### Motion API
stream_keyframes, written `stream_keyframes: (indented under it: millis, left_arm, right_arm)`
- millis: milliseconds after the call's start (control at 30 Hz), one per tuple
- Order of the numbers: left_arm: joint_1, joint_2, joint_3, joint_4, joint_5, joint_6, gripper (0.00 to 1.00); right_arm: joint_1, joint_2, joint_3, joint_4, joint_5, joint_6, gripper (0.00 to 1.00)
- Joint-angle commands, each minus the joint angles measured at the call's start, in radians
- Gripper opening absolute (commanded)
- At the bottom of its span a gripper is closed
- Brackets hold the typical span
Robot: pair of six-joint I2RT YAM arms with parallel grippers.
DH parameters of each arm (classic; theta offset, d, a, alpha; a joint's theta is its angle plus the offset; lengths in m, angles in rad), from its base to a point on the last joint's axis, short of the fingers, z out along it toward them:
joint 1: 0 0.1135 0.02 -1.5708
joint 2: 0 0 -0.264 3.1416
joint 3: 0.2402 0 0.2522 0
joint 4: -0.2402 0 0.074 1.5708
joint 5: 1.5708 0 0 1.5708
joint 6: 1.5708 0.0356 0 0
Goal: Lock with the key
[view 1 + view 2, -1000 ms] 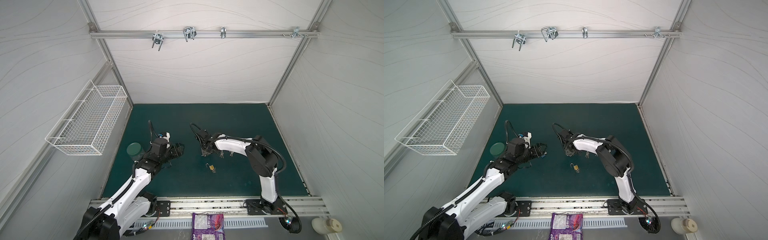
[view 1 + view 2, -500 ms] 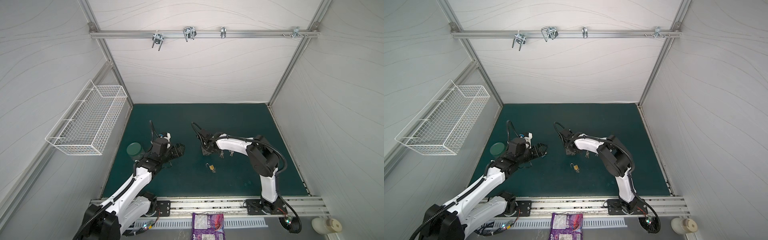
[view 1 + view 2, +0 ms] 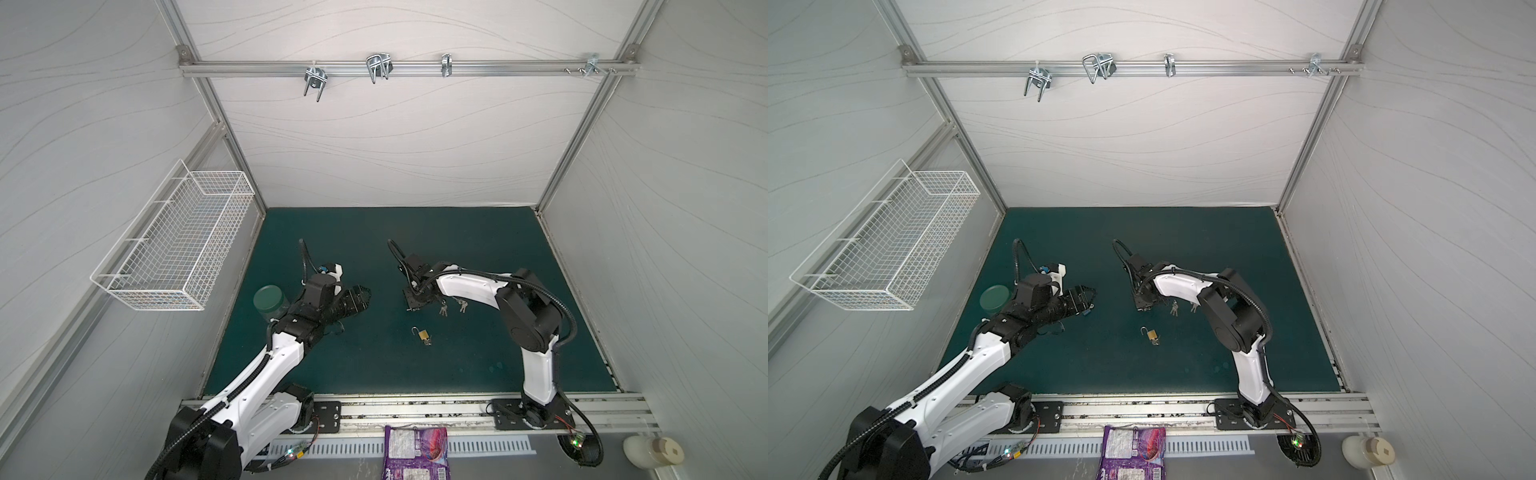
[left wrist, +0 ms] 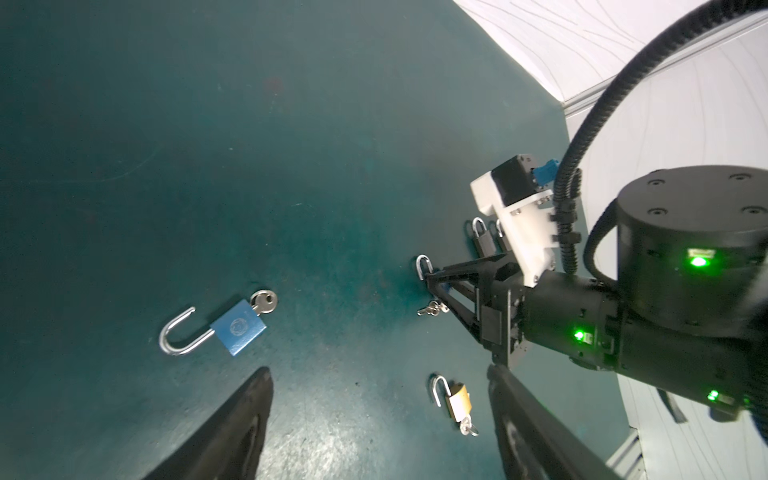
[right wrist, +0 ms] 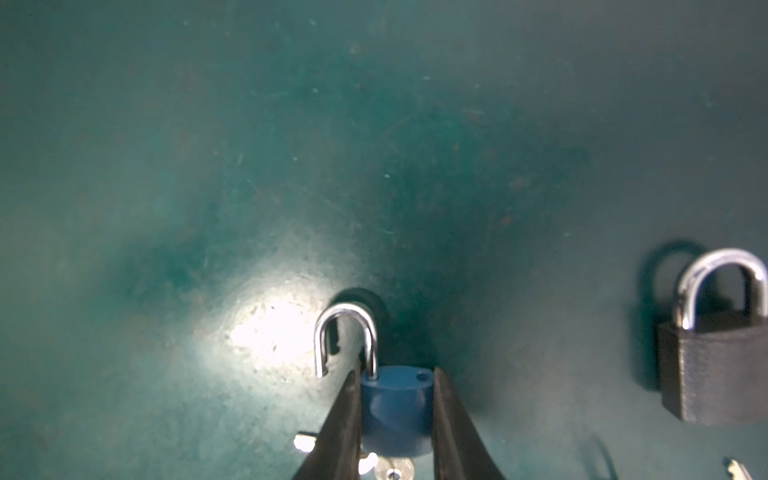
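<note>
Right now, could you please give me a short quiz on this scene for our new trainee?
1. Fill in: the shackle of the brass padlock is ____.
2. Which lock sits between the jaws of the right gripper? A) brass padlock B) black padlock C) round blue padlock
3. True or false: the left gripper is holding a padlock.

Key:
1. open
2. C; the jaws press against both sides of its body.
3. False; its jaws stand wide apart with nothing between them.
</note>
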Motion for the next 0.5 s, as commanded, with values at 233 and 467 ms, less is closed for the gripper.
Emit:
stream_keyframes:
  millis: [233, 467]
  left_arm:
    - [0.011, -0.048, 0.181, 0.040, 0.146, 0.041, 0.82]
    - [0.011, -0.047, 0.309, 0.052, 0.347, 0.087, 0.81]
  right_arm:
    - [-0.009, -0.482, -0.255, 0.223, -0.212, -0.202, 0.00]
    - [-0.009, -0.751, -0.317, 0.251, -0.274, -0.362, 0.00]
